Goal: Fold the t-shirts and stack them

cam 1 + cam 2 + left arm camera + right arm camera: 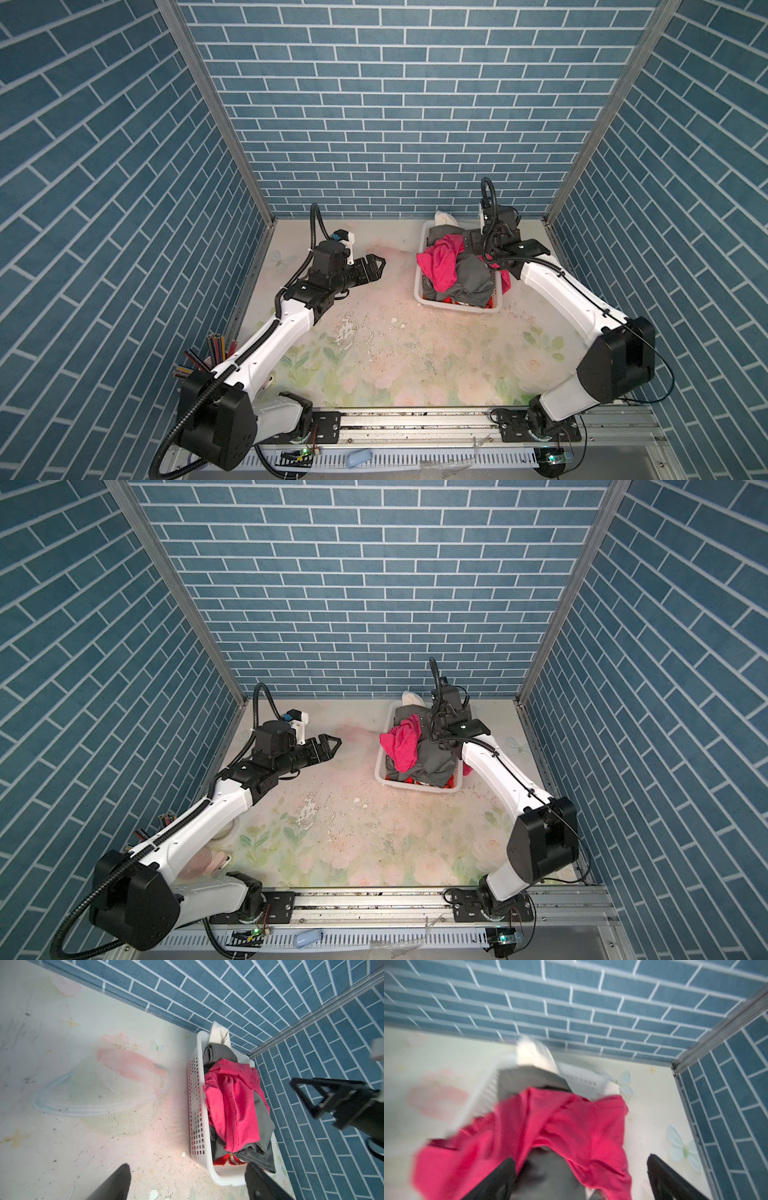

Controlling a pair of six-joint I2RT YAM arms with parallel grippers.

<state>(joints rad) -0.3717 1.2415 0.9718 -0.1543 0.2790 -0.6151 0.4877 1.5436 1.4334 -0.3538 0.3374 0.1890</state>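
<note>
Jaws wide on the right gripper (579, 1159), black fingers (500, 1178) well apart. It hangs right over the basket (420, 286), and its blurred wrist view shows cloth spread below the gap. Whether a finger touches the cloth, I cannot tell.

Straight below it is the pink shirt (440, 266), bright magenta and crumpled on top of the heap. It has a stitched hem running down one fold, and another part spills over the basket's right side. Under it the grey shirt (473, 280) lies in loose folds, with one flap drooping over the near rim. A white shirt (444, 218) pokes up at the far end, close to the wall (395, 124). A red shirt (453, 300) with white marks peeks out at the bottom of the near end. All four are in the basket, none folded.

The basket is white and slotted, and sits at the far right of the table (374, 353).

Over on the other side is the left gripper (376, 266), jaws wide too and holding nothing. It hovers above bare table, well apart from the basket and pointing toward it.
</note>
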